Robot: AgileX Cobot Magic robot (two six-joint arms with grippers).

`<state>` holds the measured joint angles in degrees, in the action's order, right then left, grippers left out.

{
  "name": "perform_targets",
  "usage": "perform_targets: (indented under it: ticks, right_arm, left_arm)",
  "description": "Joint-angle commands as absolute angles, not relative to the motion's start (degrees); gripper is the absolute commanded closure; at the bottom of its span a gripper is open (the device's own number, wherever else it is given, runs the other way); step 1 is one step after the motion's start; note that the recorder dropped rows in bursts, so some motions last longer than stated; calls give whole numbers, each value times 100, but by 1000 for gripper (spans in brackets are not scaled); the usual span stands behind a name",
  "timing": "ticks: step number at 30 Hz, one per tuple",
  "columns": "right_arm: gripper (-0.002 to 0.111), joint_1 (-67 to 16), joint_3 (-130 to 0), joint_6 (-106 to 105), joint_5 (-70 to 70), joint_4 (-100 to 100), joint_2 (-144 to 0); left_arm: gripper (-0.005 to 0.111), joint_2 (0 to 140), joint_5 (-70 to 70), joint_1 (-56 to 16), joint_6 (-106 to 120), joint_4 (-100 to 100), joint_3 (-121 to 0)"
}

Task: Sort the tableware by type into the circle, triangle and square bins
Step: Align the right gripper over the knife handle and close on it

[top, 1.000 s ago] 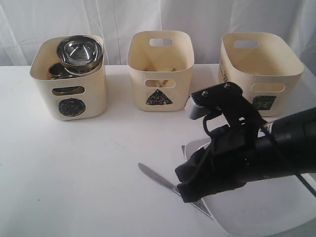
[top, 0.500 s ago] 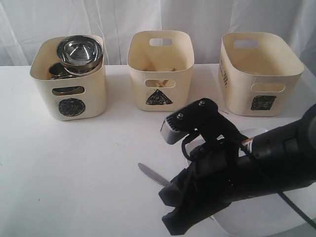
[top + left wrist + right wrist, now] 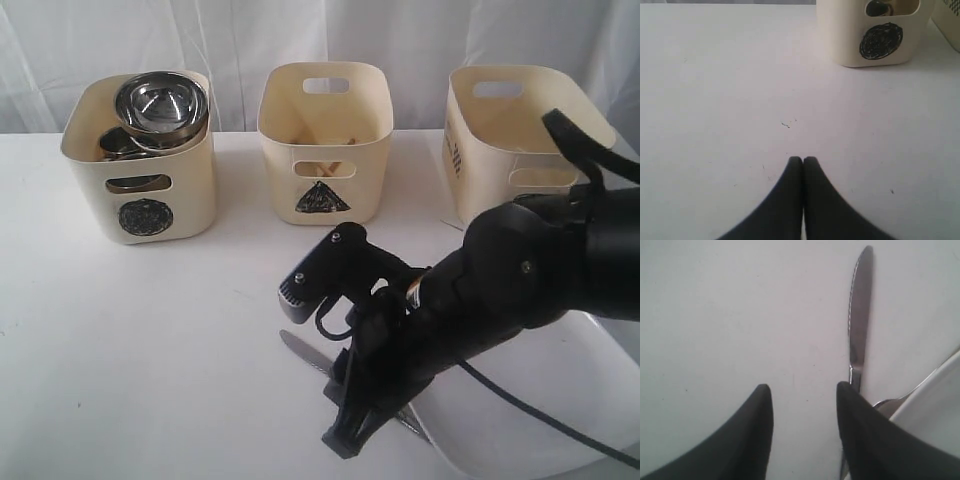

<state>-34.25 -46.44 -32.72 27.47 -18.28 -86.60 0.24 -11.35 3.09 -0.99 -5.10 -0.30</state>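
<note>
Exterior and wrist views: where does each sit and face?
Exterior: off the arms, facing the triangle bin across the table; right arm shows.
Left wrist: arm-mounted, facing the circle bin; shut left end effector shows.
Right wrist: arm-mounted, looking down at the knife; open right end effector shows.
Shared: exterior and right wrist both show the knife.

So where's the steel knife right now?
In the exterior view the steel knife lies flat on the table near the front, beside the left edge of the white plate, its middle hidden behind the open right gripper.
</note>
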Motion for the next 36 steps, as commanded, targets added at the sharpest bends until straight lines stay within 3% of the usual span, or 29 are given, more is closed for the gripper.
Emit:
perform_targets:
  ticks: [1,20,36]
  right_arm:
    - [68,-3426,-4742,-3256,2638,-1548,-8696]
    - [68,-3426,-5257,-2837,2741,-656,-9835]
    - [68,-3426,-6164,-2085,4200,-45,-10358]
  left_arm:
    - [107,0,-1111,325,-123,-544,0]
    - [107,0,-1111,325,-123,-544,0]
    - [107,0,-1111,325,-123,-544,0]
